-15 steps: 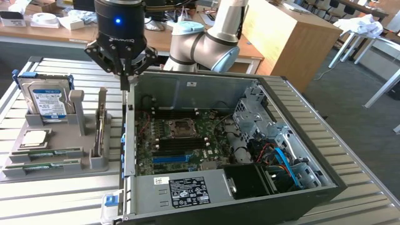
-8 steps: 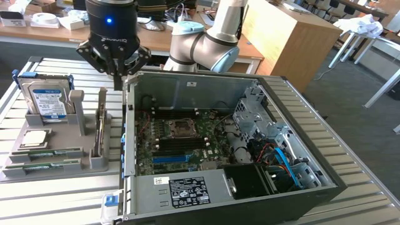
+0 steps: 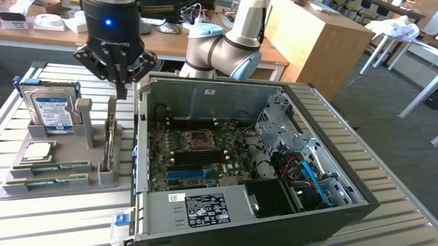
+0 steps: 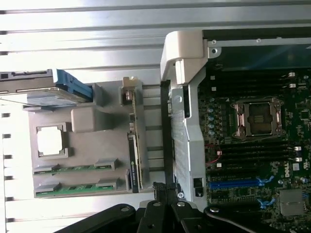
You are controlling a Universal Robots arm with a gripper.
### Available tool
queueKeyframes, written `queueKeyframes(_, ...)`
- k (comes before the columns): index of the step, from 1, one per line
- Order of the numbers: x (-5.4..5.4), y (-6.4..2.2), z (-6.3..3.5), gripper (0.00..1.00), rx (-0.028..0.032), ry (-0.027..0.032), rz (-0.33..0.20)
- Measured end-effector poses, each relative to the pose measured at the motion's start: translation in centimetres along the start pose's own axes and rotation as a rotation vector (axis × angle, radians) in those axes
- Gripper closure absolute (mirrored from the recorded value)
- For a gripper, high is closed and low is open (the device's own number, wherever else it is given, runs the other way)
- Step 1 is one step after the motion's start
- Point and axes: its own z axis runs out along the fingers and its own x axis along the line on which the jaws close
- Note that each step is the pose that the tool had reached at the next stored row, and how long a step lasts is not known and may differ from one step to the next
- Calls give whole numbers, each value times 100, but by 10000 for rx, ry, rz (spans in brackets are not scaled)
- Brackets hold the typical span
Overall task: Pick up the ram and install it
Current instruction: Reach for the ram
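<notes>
Lab room with wooden desks behind; slatted metal table [image 3: 383, 169] in front. On it stand a grey holder [image 3: 68, 154] and an open PC case [image 3: 205, 95]. In the exterior view the holder sits at 9 o'clock of the case, just beside it.

The ram [image 3: 51, 166] is a long, thin green stick with small dark chips, standing on its long edge in a holder slot. A second stick [image 3: 48, 180] stands parallel just beside it, at 6 o'clock of the first. Neither is touched. The wrist view shows the same pair, ram [image 4: 73, 168] and second stick [image 4: 75, 188].

Holder contents:
- A hard drive [image 3: 51, 105] with a blue-white label stands upright at the far end.
- A square silver CPU [image 3: 38, 149] lies flat in its pocket at 12 o'clock of the ram.
- An upright card [image 3: 110, 138] stands on edge in the slot nearest the case.

Case contents:
- A motherboard [image 3: 198, 154] with an empty CPU socket [image 3: 198, 138].
- Black memory slots [image 3: 195, 159] just below the socket.
- A blue slot [image 3: 186, 174].
- A power supply [image 3: 198, 205] at 6 o'clock.
- A drive cage with blue cables at 3 o'clock.

The gripper [image 3: 122, 89] hangs above the holder's far end near the top of the upright card. Its fingers are clenched together, grasping nothing. The ram is at roughly 7 o'clock from it, well apart.
</notes>
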Motion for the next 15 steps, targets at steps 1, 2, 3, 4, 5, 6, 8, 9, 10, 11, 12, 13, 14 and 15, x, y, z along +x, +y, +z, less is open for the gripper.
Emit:
queueKeyframes(1,19,-1,2,90,0,0,1)
queueKeyframes(2,37,-3,4,90,-1,-1,2)
queueKeyframes(3,56,-4,5,90,0,-1,2)
queueKeyframes(4,72,-6,7,90,0,0,1)
queueKeyframes(5,89,-7,9,90,0,-1,1)
queueKeyframes(6,106,-8,10,90,0,-1,2)
queueKeyframes(8,137,-11,13,90,0,-1,1)
queueKeyframes(9,154,-12,15,90,0,0,1)
queueKeyframes(10,170,-13,16,90,0,0,1)
queueKeyframes(11,187,-15,18,90,0,0,1)
queueKeyframes(12,204,-16,19,90,0,0,0)
queueKeyframes(13,222,-18,21,90,0,0,1)
queueKeyframes(14,239,-19,23,90,0,-1,1)
queueKeyframes(15,256,-20,25,90,0,-1,1)
